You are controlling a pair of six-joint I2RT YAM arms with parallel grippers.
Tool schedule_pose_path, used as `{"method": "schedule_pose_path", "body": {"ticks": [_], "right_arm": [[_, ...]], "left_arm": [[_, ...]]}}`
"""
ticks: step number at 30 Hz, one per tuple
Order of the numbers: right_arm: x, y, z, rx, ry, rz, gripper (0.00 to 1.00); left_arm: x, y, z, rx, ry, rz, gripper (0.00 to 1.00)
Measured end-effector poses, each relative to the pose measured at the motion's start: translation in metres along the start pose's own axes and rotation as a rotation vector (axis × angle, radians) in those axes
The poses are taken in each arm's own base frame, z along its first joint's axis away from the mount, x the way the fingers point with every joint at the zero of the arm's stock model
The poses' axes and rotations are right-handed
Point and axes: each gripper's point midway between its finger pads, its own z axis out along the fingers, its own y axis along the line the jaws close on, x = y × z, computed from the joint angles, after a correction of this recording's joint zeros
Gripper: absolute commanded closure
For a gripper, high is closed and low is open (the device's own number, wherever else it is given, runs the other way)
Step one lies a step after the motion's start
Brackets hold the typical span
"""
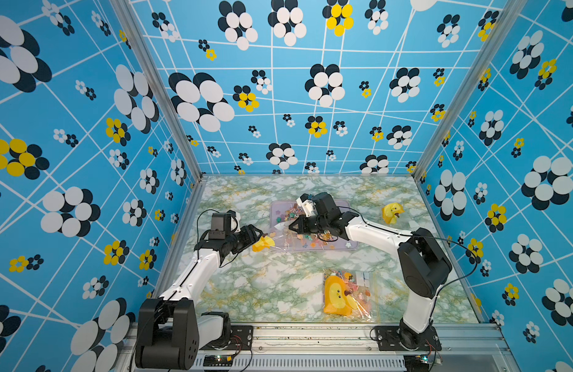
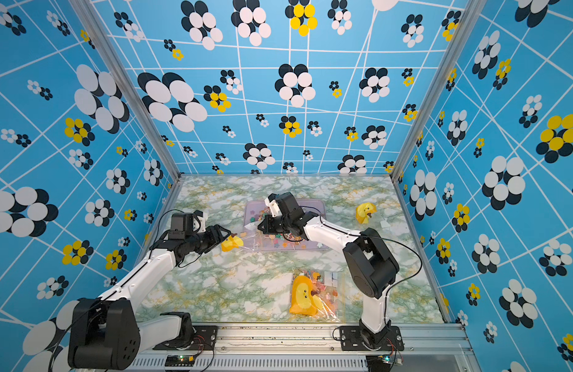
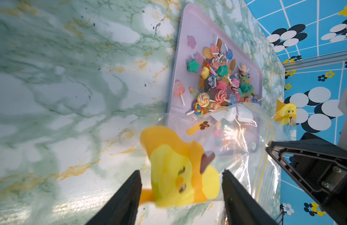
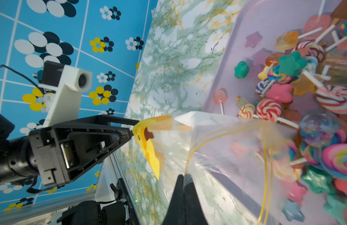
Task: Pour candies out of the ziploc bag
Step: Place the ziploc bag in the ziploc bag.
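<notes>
The left gripper is spread wide. Its 2 black fingers stand well apart, and the yellow duck print at one end of the ziploc bag sits in the gap between them. A thin strip of table shows between the print and one finger. The print is blurred, and I cannot tell whether either finger touches the plastic.

The right gripper is clenched. Its 2 fingers meet in a single dark wedge, and the clear plastic is pinched at the tip, where the bag's yellow zip lines start.

The bag hangs stretched between the 2 grippers, low over the near left corner of the lilac tray. Its loose clear edge lies right against the pile.

The candies lie heaped on the tray: swirl lollipops on pale sticks and star shapes in pink, green, orange and blue, with a few strays apart from the heap. More colours show blurred through the plastic, and I cannot tell whether they are inside the bag or under it.

In both top views a second bag with a duck print lies flat on the marbled table near the front edge. A yellow duck figure sits right of the tray.
</notes>
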Motion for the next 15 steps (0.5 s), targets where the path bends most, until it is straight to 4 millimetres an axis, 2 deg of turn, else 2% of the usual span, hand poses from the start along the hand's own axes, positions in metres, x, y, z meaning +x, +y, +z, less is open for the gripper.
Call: {"method": "schedule_pose_path", "body": {"ticks": [7, 15], "right_arm": [[0.013, -0.007, -0.007, 0.039, 0.030, -0.023, 1.00], [0.022, -0.001, -0.004, 0.039, 0.053, -0.045, 0.96]], "left_arm": [[-0.001, 0.014, 0.004, 0.014, -0.034, -0.071, 0.32], [0.024, 0.021, 0.024, 0.076, 0.020, -0.143, 0.44]]}}
